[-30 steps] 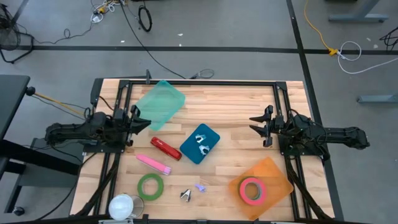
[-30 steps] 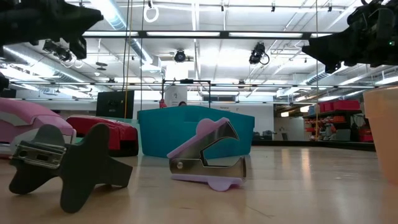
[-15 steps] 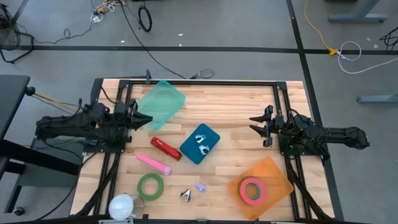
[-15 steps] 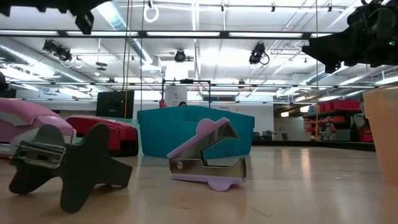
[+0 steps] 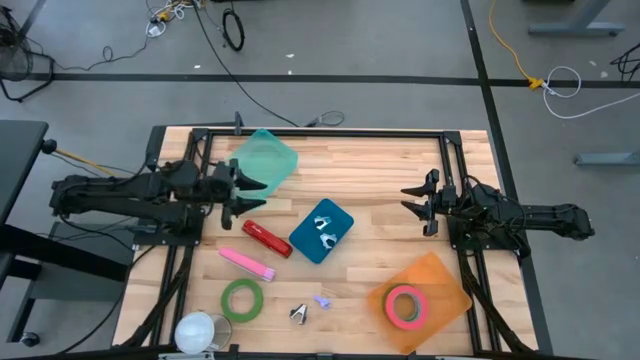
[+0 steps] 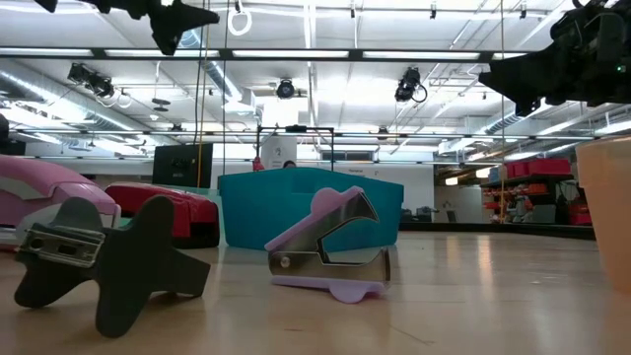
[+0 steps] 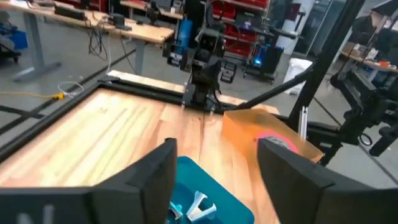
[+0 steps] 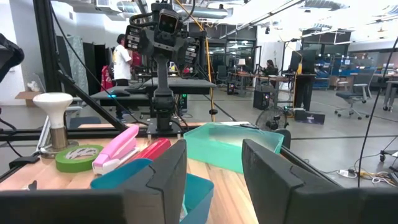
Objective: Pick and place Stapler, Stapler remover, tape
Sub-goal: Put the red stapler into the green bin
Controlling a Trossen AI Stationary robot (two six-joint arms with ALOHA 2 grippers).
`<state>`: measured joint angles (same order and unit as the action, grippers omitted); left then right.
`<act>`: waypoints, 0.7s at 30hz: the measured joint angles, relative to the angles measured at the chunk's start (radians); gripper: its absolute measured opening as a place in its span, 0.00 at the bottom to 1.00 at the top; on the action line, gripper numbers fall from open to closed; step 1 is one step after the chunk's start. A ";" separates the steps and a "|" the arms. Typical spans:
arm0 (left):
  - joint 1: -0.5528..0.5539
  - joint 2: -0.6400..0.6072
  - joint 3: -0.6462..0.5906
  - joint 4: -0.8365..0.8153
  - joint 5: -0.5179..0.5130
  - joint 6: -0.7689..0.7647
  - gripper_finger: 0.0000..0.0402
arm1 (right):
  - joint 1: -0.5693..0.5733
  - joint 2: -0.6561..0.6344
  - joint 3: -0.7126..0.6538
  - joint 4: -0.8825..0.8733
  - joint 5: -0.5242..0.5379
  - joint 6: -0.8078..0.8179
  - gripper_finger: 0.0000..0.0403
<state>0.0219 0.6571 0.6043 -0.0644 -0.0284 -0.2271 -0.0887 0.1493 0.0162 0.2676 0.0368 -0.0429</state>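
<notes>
On the tabletop, red stapler [image 5: 266,238] and green tape [image 5: 241,299] lie unplaced at nine and eight o'clock of the blue bin [image 5: 322,230], while left gripper [image 5: 243,192] and right gripper [image 5: 413,203] hover, jaws parted and empty.

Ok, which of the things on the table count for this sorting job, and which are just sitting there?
Job items:
red stapler
pink stapler
green tape
pink tape in orange tray
purple stapler remover
dark stapler remover
blue bin
teal tray

Lying about:
white lamp-like object
</notes>
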 joint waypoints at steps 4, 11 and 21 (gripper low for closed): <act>0.000 0.035 0.001 0.002 0.004 -0.046 0.68 | 0.000 0.000 0.000 0.000 0.000 0.000 0.39; 0.000 0.100 0.001 0.001 0.082 -0.050 0.75 | 0.000 0.000 0.000 0.000 0.000 0.000 0.39; 0.000 0.200 0.001 -0.029 0.189 0.023 0.73 | 0.000 0.000 0.000 0.000 0.000 0.000 0.39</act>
<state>0.0219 0.8575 0.6056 -0.0933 0.1610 -0.2038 -0.0887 0.1493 0.0162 0.2676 0.0368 -0.0428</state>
